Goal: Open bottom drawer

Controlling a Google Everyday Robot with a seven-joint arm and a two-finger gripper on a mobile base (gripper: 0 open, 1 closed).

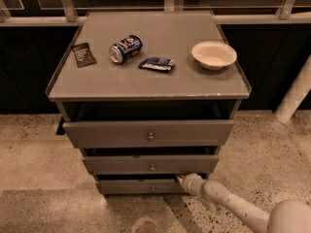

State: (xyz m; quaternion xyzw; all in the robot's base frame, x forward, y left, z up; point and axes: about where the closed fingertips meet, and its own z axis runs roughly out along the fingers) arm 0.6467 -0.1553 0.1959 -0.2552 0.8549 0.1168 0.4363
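Gripper: white robot gripper, low at frame right, pressed against the right end of the btm drawer's upper edge, tip tucked into the dark gap under the mid drawer. Open or closed: cannot tell, tip is hidden.
Arm: white tubular robot arm reaches in from the lower-right corner, slanting up & left to the cabinet front, w/ a rounded joint at the frame edge.
Bottom drawer: flat grey bottom drawer, lowest of three, narrowest-looking front, just above the floor. Small round metal knob sits mid-front, apart from the gripper. Thin dark gap shows above the front.
Other drawers: mid-sized grey middle drawer directly above; widest grey top drawer above that, dark opening over it. Each has a centre knob.
Cabinet: grey three-drawer cabinet w/ a flat lipped top, set against a dark wall w/ railing.
On top: blue & white drinks can on its side, centre-left; small dark brown packet near the left edge; flat blue snack packet just beside the can; cream round bowl upright at right, well apart from the rest.
Surroundings: speckled beige stone floor; white angled post at far right.
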